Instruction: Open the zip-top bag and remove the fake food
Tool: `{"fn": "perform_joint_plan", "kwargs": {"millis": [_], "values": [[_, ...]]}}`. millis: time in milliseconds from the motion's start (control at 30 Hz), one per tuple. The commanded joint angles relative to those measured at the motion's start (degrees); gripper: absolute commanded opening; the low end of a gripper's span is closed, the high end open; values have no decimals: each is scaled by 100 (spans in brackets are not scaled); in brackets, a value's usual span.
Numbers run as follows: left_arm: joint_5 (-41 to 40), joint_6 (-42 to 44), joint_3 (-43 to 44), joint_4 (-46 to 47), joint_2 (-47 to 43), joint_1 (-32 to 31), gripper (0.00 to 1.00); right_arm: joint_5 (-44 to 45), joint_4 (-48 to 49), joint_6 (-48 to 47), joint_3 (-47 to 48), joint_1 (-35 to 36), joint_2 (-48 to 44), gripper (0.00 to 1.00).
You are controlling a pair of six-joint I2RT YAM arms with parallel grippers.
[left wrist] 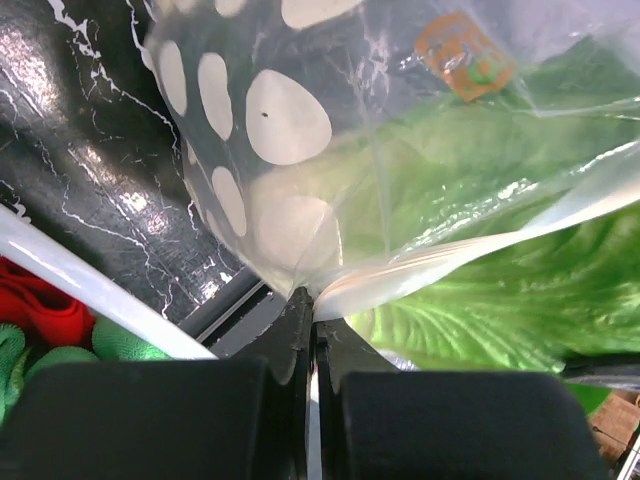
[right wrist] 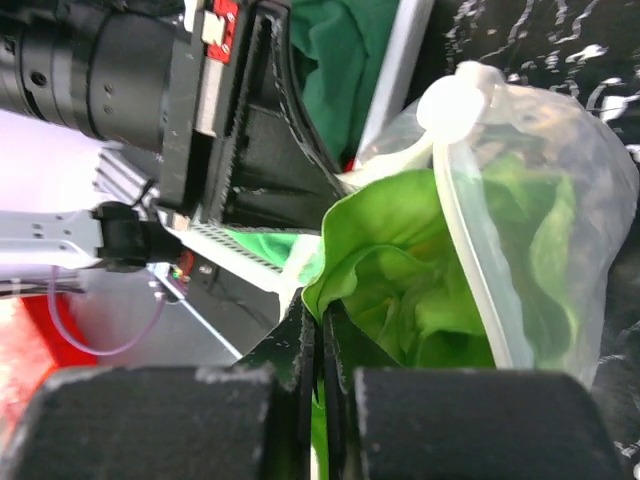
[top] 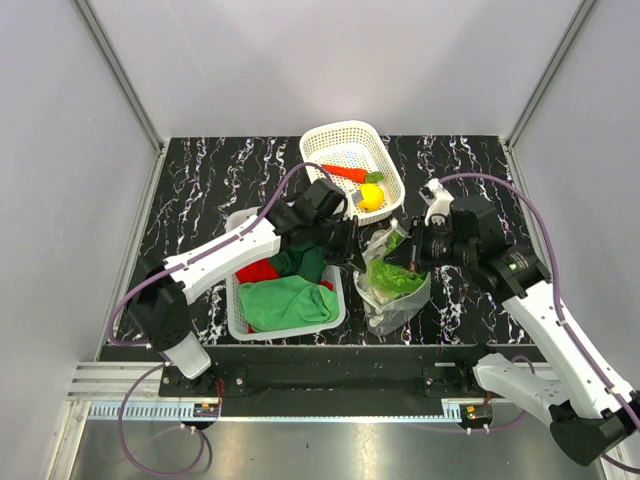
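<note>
The clear zip-top bag (top: 392, 312) lies in front of the arms with its mouth open, and the green lettuce (top: 400, 278) is partly inside it. My left gripper (top: 353, 244) is shut on the bag's rim (left wrist: 420, 268), seen pinched in the left wrist view (left wrist: 309, 300). My right gripper (top: 399, 257) is shut on the lettuce leaf's edge (right wrist: 380, 250) at the bag's mouth (right wrist: 322, 312). A carrot (top: 345, 172) and a yellow lemon (top: 371, 196) lie in the far white basket (top: 325, 137).
A second white basket (top: 237, 300), holding green (top: 285, 300) and red (top: 258, 270) cloths, stands left of the bag, right under my left arm. Grey walls enclose the black marbled table (top: 200, 190) on three sides.
</note>
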Motion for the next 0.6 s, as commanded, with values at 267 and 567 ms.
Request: {"fn": "perform_joint_plan", "kwargs": {"millis": [267, 567], "values": [[-9, 122, 738, -79, 206, -222, 0, -1013, 1415, 782, 717, 203, 1170, 0], [-325, 297, 1072, -633, 479, -424, 0, -335, 1432, 2522, 1174, 203, 1216, 0]]}}
